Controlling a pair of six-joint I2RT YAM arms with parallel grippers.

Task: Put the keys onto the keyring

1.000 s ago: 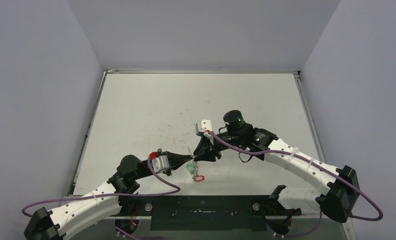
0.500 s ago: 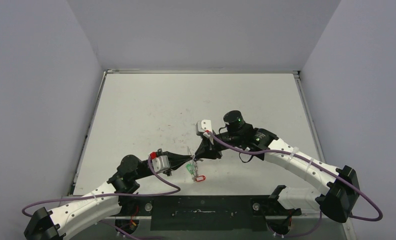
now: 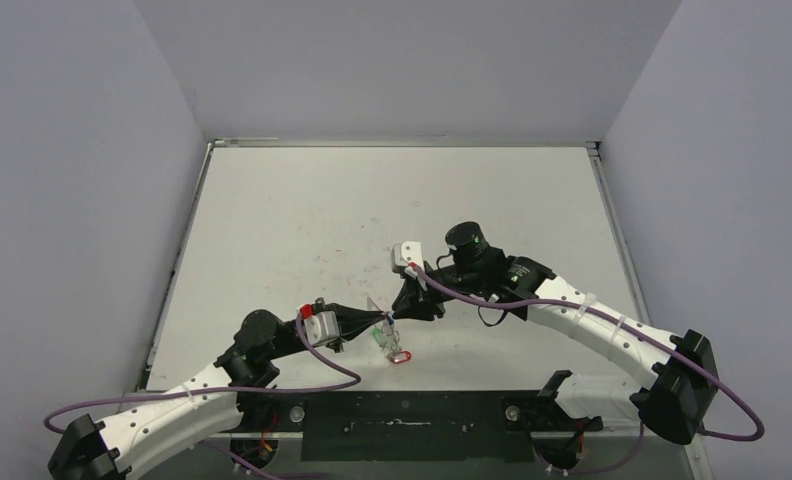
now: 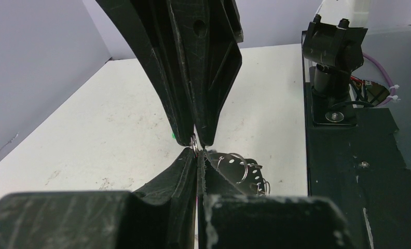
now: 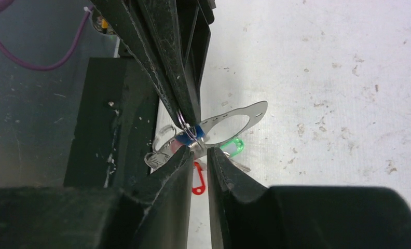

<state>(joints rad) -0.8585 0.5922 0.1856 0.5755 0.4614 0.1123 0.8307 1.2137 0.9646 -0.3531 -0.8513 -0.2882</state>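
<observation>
The keyring [image 5: 238, 115], a silver sheet-metal hoop with small wire loops, hangs tilted well above the table toward its front. My left gripper [image 3: 376, 322] is shut on its rim; in the left wrist view the left gripper [image 4: 197, 154] shows no gap. Tip to tip against it, my right gripper [image 5: 199, 150] is slightly open at a small wire loop [image 4: 193, 144]. A blue tag [image 5: 195, 130] sits by those tips. A green-tagged key [image 5: 233, 147] and a red-tagged key [image 5: 197, 180] hang underneath. In the top view the right gripper [image 3: 393, 314] meets the left one.
The black base plate [image 3: 402, 425] and both arm mounts run along the table's near edge. A raised rim [image 3: 187, 240] borders the table left, right and back. Purple cables [image 3: 472, 296] loop off both wrists.
My right gripper's jaws have closed in from a wider gap to a small gap at the keyring's rim. The left gripper and keyring have hardly moved.
</observation>
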